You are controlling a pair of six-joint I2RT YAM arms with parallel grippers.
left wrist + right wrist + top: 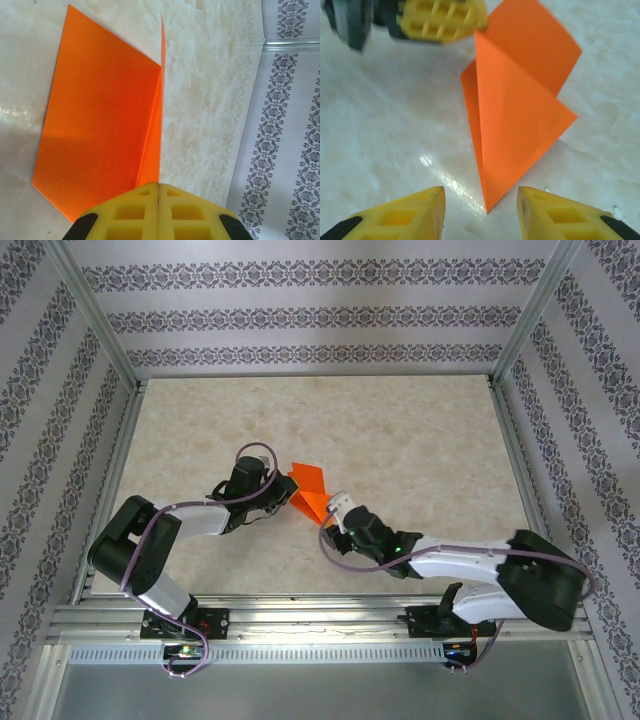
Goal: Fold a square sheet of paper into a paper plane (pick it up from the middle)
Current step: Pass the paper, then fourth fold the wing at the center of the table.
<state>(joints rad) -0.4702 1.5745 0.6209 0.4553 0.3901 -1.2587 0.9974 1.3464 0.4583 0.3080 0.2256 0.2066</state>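
My left tool (158, 189) has its two yellow fingers pressed flat together, and they pinch the square sheet of paper (100, 130) right on its fold line. From that pinch the fold runs straight away from the tool. Both flaps hang in the air above the tabletop (400, 430). My right tool (480, 202) has its fingers spread apart and holds nothing. The sharp corner of the paper points right at the gap between those two fingers. It sits low, just in front of them, and I cannot tell if it touches them. So the long way of the paper runs from my right tool out toward the far edge of the tabletop, and my left tool grips it from the left side. The paper is near the middle of the tabletop, a little closer to the near edge. I think the right tool is the one best placed to work on that pointy end next.
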